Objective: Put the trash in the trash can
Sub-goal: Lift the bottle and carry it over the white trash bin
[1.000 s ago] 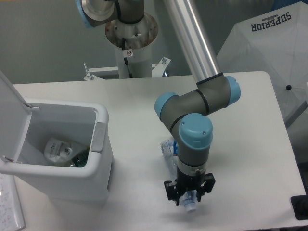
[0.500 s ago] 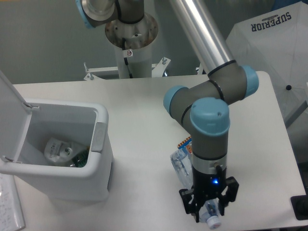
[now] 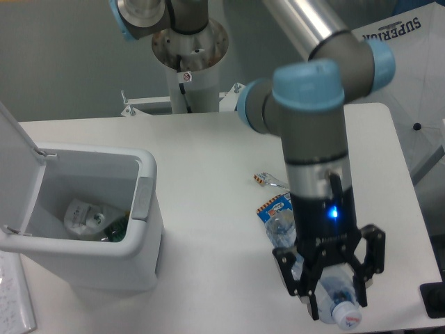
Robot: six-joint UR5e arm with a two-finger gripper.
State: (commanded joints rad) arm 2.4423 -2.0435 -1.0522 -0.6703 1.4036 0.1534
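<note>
My gripper [image 3: 336, 296] hangs over the table's front right, shut on the crushed clear plastic bottle [image 3: 332, 291]. The bottle is off the table and tilted, its white cap [image 3: 348, 317] pointing down to the right and its other end [image 3: 281, 230] showing left of the wrist. The blue snack wrapper [image 3: 273, 206] lies flat on the table just behind the bottle. A small orange and silver scrap [image 3: 263, 180] rests a little farther back. The white trash can [image 3: 104, 268] stands at the left with its lid [image 3: 14, 167] swung open and some rubbish [image 3: 87, 217] inside.
The arm's base column [image 3: 188, 62] rises at the back of the table. A white cover printed SUPERIOR [image 3: 403, 62] stands beyond the right edge. A sheet of paper [image 3: 14, 299] lies at the front left corner, and a black object [image 3: 434, 299] sits at the right edge.
The gripper has risen and shifted right with the bottle in it, coming closer to the camera. The blue wrapper and the small scrap are now uncovered.
</note>
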